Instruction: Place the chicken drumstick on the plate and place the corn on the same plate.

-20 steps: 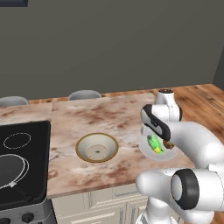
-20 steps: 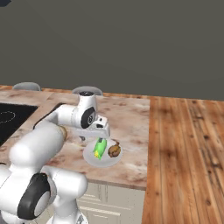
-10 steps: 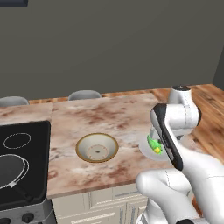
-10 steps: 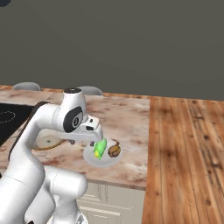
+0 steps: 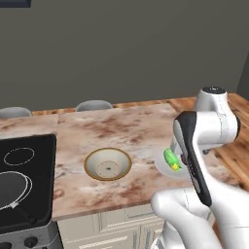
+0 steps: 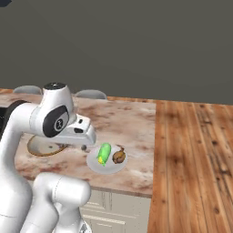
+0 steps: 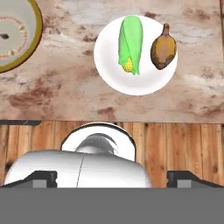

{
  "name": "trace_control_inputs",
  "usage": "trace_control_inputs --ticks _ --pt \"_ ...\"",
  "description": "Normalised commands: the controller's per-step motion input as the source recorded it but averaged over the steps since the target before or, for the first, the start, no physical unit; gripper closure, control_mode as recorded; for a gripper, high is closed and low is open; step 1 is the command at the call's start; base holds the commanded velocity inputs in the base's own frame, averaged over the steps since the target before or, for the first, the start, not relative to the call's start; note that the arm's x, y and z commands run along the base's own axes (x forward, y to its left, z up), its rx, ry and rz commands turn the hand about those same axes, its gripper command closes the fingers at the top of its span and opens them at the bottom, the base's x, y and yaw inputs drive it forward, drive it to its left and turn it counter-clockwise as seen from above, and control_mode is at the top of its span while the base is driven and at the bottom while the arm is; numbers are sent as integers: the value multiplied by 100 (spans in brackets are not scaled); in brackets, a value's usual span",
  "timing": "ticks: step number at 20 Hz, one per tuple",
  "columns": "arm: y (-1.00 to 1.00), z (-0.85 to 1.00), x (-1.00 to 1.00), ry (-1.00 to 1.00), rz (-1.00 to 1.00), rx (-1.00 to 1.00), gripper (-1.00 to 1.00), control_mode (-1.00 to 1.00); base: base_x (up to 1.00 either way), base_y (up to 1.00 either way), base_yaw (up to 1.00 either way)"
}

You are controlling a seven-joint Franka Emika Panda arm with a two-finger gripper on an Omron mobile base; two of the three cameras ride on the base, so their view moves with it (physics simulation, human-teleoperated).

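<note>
Gripper: the hand [image 6: 81, 134] sits raised above the counter, just left of the plate in the right base view; its fingertips can be made out at the bottom edge of the hand view, spread wide apart, so it is open. It touches nothing on the plate.
Plate: plain white, flat and round [image 7: 114, 76], resting on the marbled counter near its front edge; seen whole from above in the hand view, partly behind the arm in the left base view [image 5: 162, 164].
Corn: bright green oblong cob in a ridged husk with a yellow kernel end [image 7: 130, 45], lying on the plate's left half in the hand view. The left base view shows a green-and-yellow sliver [image 5: 170, 159]; the right base view shows it whole [image 6: 104, 154].
Chicken drumstick: small, golden-brown, lumpy and pear-shaped with a narrow tip [image 7: 163, 49], lying on the same plate just beside the corn, apart from it. It is also visible in the right base view [image 6: 119, 156].
Counter: brown-and-cream mottled stone slab [image 5: 112, 130], joined on the right by wooden planking [image 6: 191, 145].
Bowl: deep, cream inside with a tan rim [image 5: 108, 164], well apart from the plate, to its left.
Stove: black glass top with white ring markings [image 5: 22, 168], at the far left of the left base view.
Chairs: two grey rounded backs [image 5: 94, 104] behind the counter's far edge.
</note>
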Motion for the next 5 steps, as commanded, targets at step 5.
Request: trace_control_inputs --ticks 5 --pt "11 42 -22 0 0 0 -100 -100 0 0 0"
